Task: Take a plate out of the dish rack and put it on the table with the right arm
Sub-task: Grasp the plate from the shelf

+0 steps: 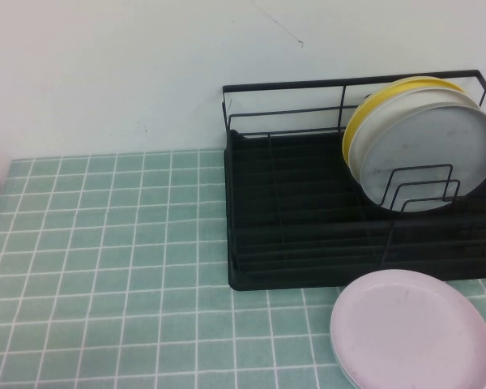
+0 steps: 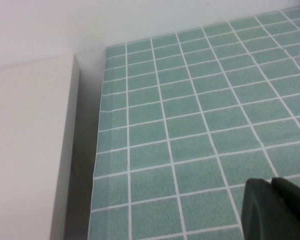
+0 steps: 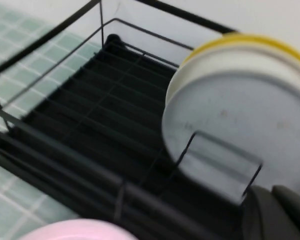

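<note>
Pincers (image 3: 277, 215) (image 2: 275, 210) touch nothing.

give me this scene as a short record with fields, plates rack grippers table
rack: black dish rack on the table, right side
plates in rack: grey plate in front, white plate behind it, yellow plate at the back, all on edge
plate on table: pink plate, flat, in front of the rack
left gripper: over bare tiles at the table's left edge
right gripper: near the grey plate, not touching it
task state: grey plate not yet taken out
</note>
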### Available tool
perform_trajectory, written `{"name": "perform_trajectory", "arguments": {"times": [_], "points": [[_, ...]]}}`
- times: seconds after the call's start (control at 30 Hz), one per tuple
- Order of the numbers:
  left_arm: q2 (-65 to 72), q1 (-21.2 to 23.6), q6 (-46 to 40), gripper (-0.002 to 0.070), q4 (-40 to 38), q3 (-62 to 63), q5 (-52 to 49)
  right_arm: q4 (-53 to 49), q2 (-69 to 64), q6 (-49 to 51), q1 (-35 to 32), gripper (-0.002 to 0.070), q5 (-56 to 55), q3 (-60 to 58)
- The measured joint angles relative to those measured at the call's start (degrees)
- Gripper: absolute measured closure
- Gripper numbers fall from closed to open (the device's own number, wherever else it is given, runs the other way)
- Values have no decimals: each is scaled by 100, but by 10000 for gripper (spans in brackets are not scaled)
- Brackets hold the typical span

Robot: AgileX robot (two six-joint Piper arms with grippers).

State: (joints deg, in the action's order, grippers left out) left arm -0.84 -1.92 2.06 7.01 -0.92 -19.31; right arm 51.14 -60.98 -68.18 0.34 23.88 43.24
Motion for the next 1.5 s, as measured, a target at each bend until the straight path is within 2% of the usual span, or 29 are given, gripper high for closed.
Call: {"name": "perform_trajectory", "arguments": {"times": [0.07,0.17,0.33,0.43,0.57,0.8,1.03,1.5], "points": [[0,0,0,678,0,0,0,-11,-398,-565,0,643,67,391],[0,0,0,678,0,0,0,-20,-971,-1185,0,557,76,948],[0,0,0,678,0,0,0,-20,-1927,-2531,0,339,65,1774],[0,0,0,678,0,0,0,-23,-2437,-3631,0,300,223,2117],[0,0,0,678,0,0,0,-57,-3000,-4800,0,287,364,2493],[0,0,0,678,0,0,0,-69,-3558,-5502,0,312,353,2949],[0,0,0,678,0,0,0,-79,-3814,-5848,0,385,202,2996],[0,0,0,678,0,0,0,33,-4143,-6147,0,393,-369,3050]]}}
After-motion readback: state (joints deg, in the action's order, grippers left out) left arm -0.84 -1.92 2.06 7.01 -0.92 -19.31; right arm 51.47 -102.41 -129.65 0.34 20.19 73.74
